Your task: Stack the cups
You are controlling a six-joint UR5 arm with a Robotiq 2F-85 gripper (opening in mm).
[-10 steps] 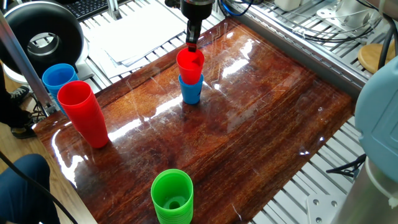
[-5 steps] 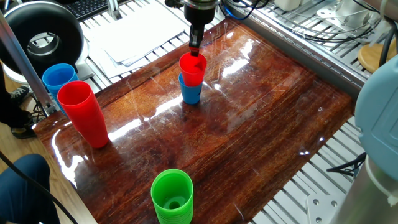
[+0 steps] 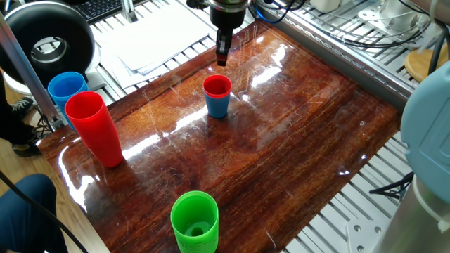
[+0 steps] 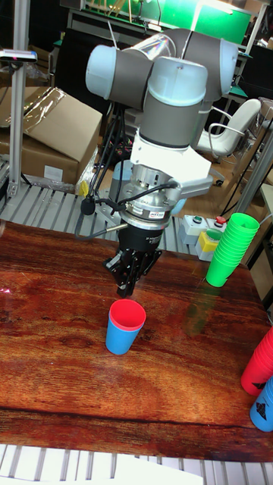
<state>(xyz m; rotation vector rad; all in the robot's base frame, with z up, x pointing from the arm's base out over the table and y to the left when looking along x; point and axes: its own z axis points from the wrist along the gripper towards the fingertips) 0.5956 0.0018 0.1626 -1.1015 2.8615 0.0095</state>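
Note:
The small red cup point(image 3: 217, 86) sits nested inside the light blue cup point(image 3: 218, 107) near the back middle of the wooden table point(image 3: 295, 140); only its red rim shows above the blue wall. In the tall fixed view the same pair stands upright, red cup point(image 4: 127, 313) within the blue cup point(image 4: 120, 339). My gripper point(image 3: 221, 57) hangs a little above and behind the stack, clear of it, holding nothing. Its fingers point(image 4: 125, 288) point down with a narrow gap, just above the red rim.
A tall red cup point(image 3: 95, 128) and a blue cup point(image 3: 67, 86) stand at the left edge. A green cup stack point(image 3: 195, 223) is at the front edge. A black round device point(image 3: 46, 35) and papers lie beyond the table's back left.
The red cup, held above the blue cup a second ago, has dropped fully into it. My gripper has let go and come down slightly.

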